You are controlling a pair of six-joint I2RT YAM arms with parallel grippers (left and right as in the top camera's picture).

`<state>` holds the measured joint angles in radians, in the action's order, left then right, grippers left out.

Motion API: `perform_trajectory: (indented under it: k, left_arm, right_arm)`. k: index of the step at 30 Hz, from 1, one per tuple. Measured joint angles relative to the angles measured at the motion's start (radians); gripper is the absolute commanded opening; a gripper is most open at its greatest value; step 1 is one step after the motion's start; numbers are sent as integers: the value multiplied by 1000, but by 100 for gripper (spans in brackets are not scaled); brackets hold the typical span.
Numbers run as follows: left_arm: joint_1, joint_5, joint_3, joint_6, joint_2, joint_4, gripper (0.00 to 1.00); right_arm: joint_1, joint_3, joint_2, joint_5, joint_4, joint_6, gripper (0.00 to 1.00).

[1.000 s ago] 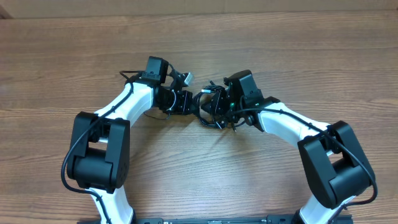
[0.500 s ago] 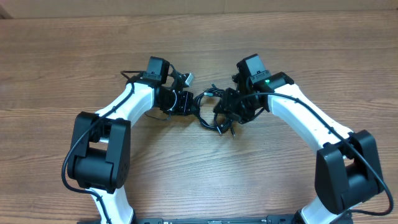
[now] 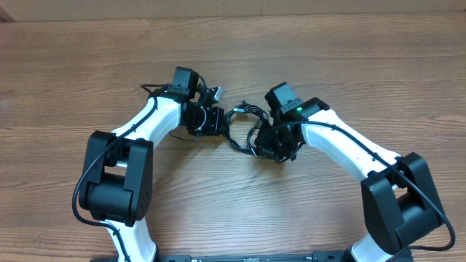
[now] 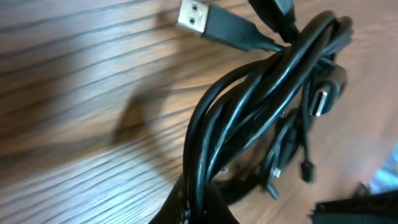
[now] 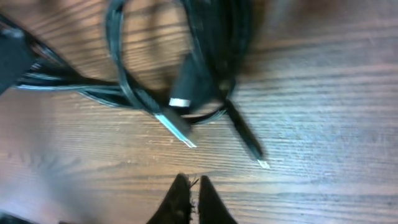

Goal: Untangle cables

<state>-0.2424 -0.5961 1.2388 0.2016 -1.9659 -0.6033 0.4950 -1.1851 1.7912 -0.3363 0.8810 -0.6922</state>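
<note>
Swings back down beside thin black tangled cables (image 3: 244,125), right pincer (image 5: 193,185) clenched empty; grips them in left pincer (image 4: 198,206) as anchor.

The cables (image 3: 244,125) fill the narrow gap between the left gripper (image 3: 213,120) and the right gripper (image 3: 271,148), so that gap is blocked to a straight pass. Bare table (image 3: 233,51) lies open beyond the bundle and on the near side between the arms, while the left arm (image 3: 145,120) and right arm (image 3: 342,145) wall off the flanks. In the right wrist view, loose plug ends (image 5: 180,127) lie on the wood just ahead of the closed fingertips.
</note>
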Motion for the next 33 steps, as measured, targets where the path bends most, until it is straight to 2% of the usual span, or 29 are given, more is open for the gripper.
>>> perform_trajectory:
  k: [3, 8, 15, 33]
  left_arm:
    - [0, 81, 0, 80, 0, -22, 4]
    - [0, 143, 0, 138, 0, -30, 4]
    - [0, 167, 0, 159, 0, -30, 4]
    - [0, 168, 0, 163, 0, -30, 4]
  right_arm:
    - [20, 10, 0, 39, -8, -53, 4]
    - [61, 49, 0, 100, -91, -137, 4]
    - [84, 79, 0, 122, -161, -202, 4]
    - [129, 79, 0, 135, -214, -221, 4]
